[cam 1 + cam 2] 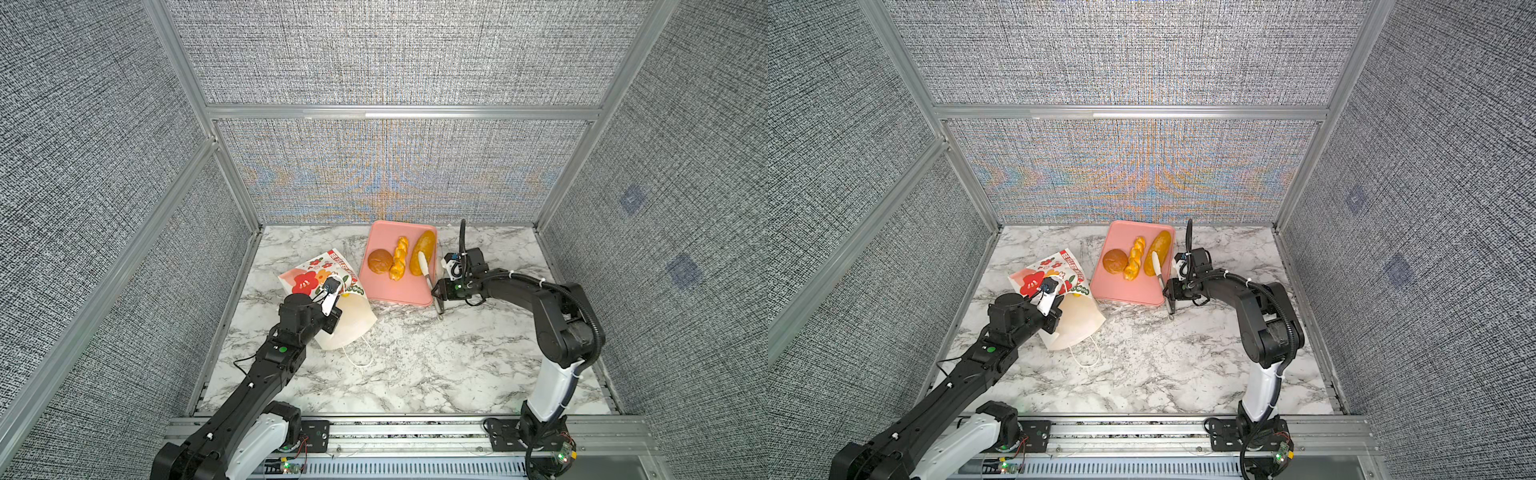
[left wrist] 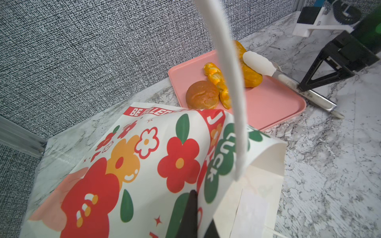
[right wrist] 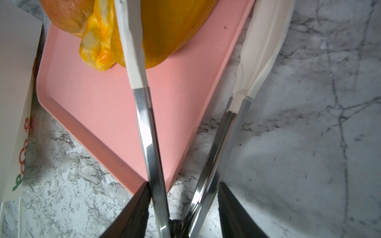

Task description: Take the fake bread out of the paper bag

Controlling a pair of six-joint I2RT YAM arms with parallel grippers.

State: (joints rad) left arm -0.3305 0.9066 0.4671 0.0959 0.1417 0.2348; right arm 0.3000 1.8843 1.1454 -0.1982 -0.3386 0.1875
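Pieces of fake bread, three of them, lie on the pink tray at the far side of the counter: a round bun, a twisted stick and a long loaf. The paper bag lies on its side just beside the tray, its mouth toward the front. I see no bread inside, but the deep part is hidden.

My left pincer is closed on the rim of the bag, and the cord handle passes close before my wrist camera. My right pincer is part open around the two arms of the tongs. Their white tips stand apart, one above the long loaf and one outside the tray.

I judge the bread light, stiff and slippery because of its gloss, so I would take each piece across its middle with the soft tips. The bag is thin paper and will crease, so the rim is the good place to hold.
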